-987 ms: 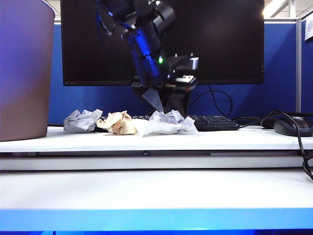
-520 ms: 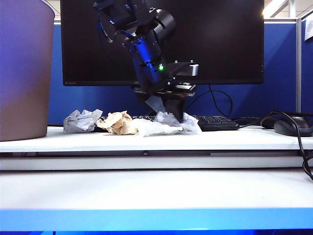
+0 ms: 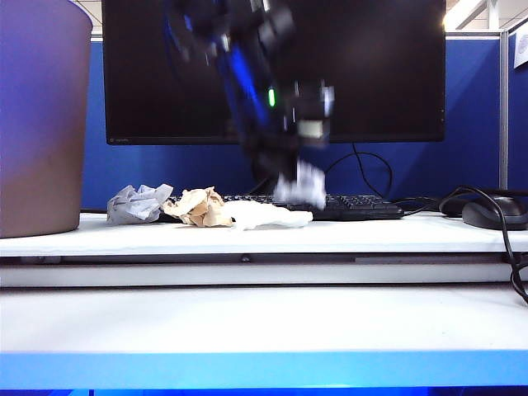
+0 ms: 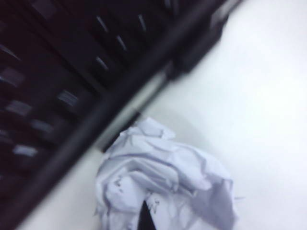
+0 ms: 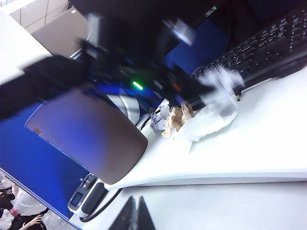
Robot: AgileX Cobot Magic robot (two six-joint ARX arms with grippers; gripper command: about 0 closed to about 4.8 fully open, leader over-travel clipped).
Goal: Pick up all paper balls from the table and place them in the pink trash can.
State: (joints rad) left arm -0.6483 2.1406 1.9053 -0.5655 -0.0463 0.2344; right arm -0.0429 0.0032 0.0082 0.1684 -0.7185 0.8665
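My left claw [image 3: 290, 175] is clamped on a white paper ball [image 3: 301, 183], lifted clear of the desk [image 3: 396, 231]. On the desk lie a grey-blue ball [image 3: 138, 204], a tan ball [image 3: 196, 206] touching a flattened white one [image 3: 268, 216], all well right of the tall pink trash can [image 3: 40, 124].

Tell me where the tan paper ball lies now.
In the exterior view, the tan paper ball lies left of centre on the table, between the grey-blue ball and a flattened white one.
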